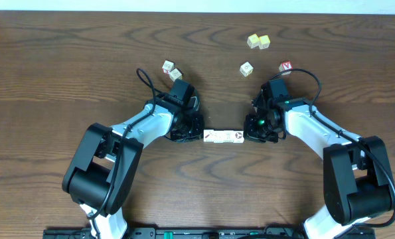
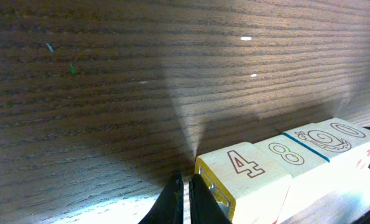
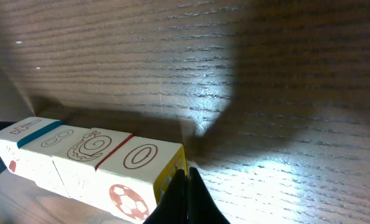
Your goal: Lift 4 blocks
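Fingers shut, left gripper (image 1: 198, 135) and right gripper (image 1: 249, 136) pinch the centre-frame row of four whitish wooden cubes (image 1: 224, 137) end to end, so next, I reckon, both rise together with even pressure.

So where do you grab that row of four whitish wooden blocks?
By its two end faces: left claw pushing from one end, right claw from the other. The row of four whitish wooden blocks is separate cubes in a line, so probably only an end-to-end squeeze holds it together.
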Action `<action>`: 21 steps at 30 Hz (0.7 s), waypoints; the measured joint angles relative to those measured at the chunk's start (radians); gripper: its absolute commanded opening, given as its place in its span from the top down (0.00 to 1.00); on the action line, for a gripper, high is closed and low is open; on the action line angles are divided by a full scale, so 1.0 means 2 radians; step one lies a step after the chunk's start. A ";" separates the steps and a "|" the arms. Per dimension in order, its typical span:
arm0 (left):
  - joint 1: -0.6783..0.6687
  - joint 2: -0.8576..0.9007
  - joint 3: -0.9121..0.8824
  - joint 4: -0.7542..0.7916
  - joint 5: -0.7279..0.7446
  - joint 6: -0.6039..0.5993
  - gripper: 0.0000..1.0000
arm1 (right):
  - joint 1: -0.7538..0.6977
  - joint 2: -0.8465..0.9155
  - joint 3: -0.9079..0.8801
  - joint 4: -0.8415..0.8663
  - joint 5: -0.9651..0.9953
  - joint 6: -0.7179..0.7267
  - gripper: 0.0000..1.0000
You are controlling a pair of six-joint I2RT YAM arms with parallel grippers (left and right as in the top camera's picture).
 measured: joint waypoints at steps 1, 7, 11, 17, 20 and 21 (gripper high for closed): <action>0.000 0.000 0.000 0.000 0.000 0.000 0.93 | 0.001 0.000 0.000 0.001 0.000 0.000 0.99; 0.001 0.000 0.000 -0.001 0.001 0.000 0.93 | 0.013 0.000 0.000 0.015 0.017 -0.001 0.99; 0.003 0.000 0.000 -0.003 0.002 0.000 0.93 | 0.018 0.000 0.000 0.022 0.025 -0.002 0.99; 0.003 0.000 0.000 -0.008 0.002 0.000 0.93 | 0.020 0.000 0.000 0.024 0.026 -0.002 0.99; 0.004 0.000 0.000 -0.010 0.003 0.000 0.93 | 0.020 0.000 0.000 0.033 0.024 -0.002 0.99; 0.004 0.000 0.000 -0.010 0.003 0.000 0.93 | 0.020 0.000 0.000 0.035 0.024 -0.002 0.99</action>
